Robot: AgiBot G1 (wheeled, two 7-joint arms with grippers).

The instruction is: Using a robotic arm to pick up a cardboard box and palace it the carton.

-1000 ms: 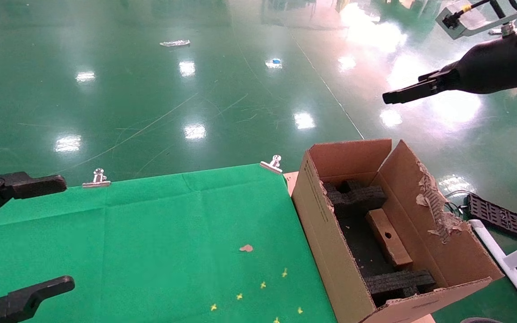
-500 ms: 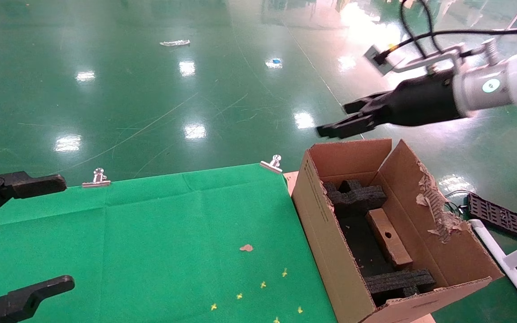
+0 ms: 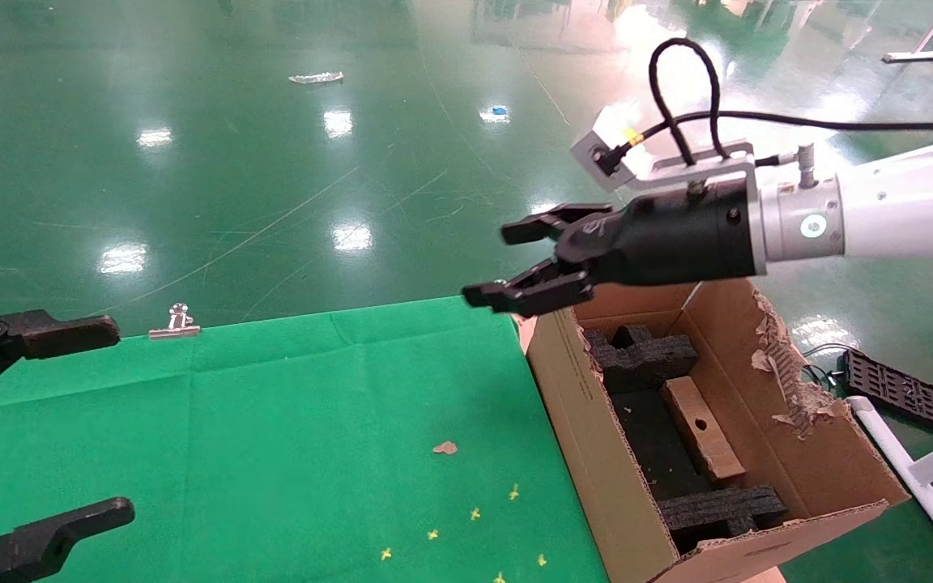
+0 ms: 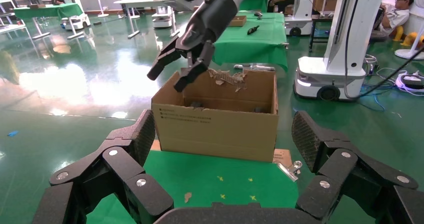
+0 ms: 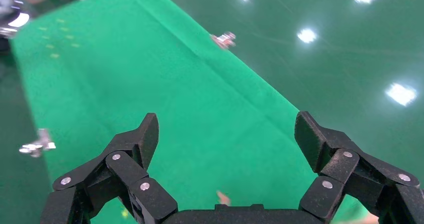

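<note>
The small cardboard box [image 3: 701,429] with a round hole lies inside the carton [image 3: 580,405], between black foam inserts [image 3: 641,352]. The carton stands at the right edge of the green table and shows in the left wrist view [image 4: 215,119]. My right gripper [image 3: 499,263] on the white arm [image 3: 904,210] is open and empty, in the air above the carton's far left corner; it also shows in the left wrist view [image 4: 170,76]. My left gripper [image 3: 114,417] is open and empty at the table's left edge.
The green cloth [image 3: 288,437] is held by metal clips [image 3: 175,322]. A small brown scrap [image 3: 444,447] and yellow marks [image 3: 475,534] lie on it. A black tray [image 3: 900,389] and a white pipe frame [image 3: 920,478] sit on the floor right of the carton.
My right arm has swung left and down from the upper right to above the carton's far left corner, and its gripper has stayed open. The left gripper and the box have not moved.
</note>
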